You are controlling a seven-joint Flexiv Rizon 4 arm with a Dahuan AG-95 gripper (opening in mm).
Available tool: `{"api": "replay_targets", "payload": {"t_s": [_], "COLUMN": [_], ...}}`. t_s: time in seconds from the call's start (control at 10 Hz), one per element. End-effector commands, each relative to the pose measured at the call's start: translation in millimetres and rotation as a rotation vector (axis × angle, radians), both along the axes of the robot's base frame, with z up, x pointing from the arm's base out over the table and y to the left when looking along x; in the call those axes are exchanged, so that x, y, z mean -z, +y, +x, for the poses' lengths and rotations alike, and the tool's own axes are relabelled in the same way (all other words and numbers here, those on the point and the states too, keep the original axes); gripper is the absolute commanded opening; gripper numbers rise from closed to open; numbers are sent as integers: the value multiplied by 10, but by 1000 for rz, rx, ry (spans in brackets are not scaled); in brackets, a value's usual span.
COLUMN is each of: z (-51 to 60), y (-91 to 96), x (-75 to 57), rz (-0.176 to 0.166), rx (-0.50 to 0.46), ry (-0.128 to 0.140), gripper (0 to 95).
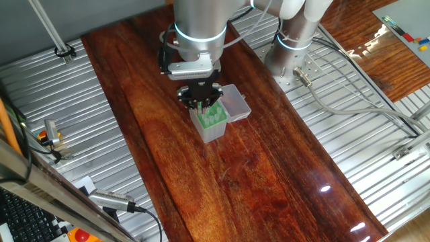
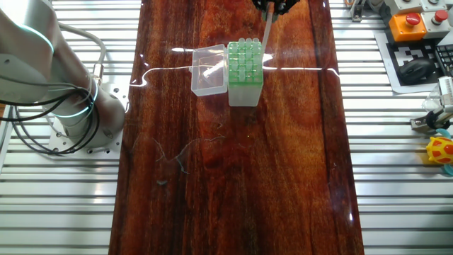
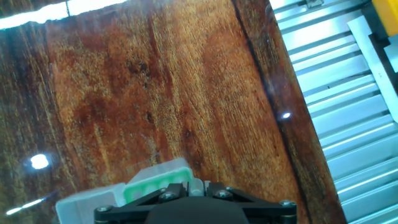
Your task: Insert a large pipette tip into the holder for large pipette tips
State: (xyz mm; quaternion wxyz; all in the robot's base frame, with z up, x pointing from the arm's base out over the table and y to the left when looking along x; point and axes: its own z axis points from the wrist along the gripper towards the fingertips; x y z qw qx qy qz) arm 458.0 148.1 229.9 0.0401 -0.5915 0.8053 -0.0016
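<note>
The holder (image 1: 210,119) is a small box with a green rack of holes, pale grey sides and an open translucent lid (image 1: 235,102) beside it, standing on the dark wooden tabletop. It also shows in the other fixed view (image 2: 245,65) and at the bottom of the hand view (image 3: 155,180). My gripper (image 1: 200,101) hangs just above the holder's far end, shut on the large pipette tip (image 2: 267,34), a clear cone pointing down at the rack's edge. In the hand view the tip's wide end (image 3: 198,185) sits between the black fingers (image 3: 168,194).
The wooden board (image 1: 255,175) is bordered by ribbed metal table (image 1: 356,128) on both sides. The arm's base (image 2: 78,106) stands beside the board. A yellow toy (image 2: 440,150), an orange button box (image 2: 409,21) and cables lie off the board.
</note>
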Motion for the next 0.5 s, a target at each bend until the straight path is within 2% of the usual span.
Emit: {"api": "replay_targets", "payload": {"t_s": [0.1, 0.3, 0.5], "z": [13, 42, 82], "y": [-21, -9, 20], "x": [22, -5, -55], "rz": [5, 39, 47], "rx": [-4, 9, 17], "ry": [-1, 0, 0], "gripper": [0, 0, 0]}}
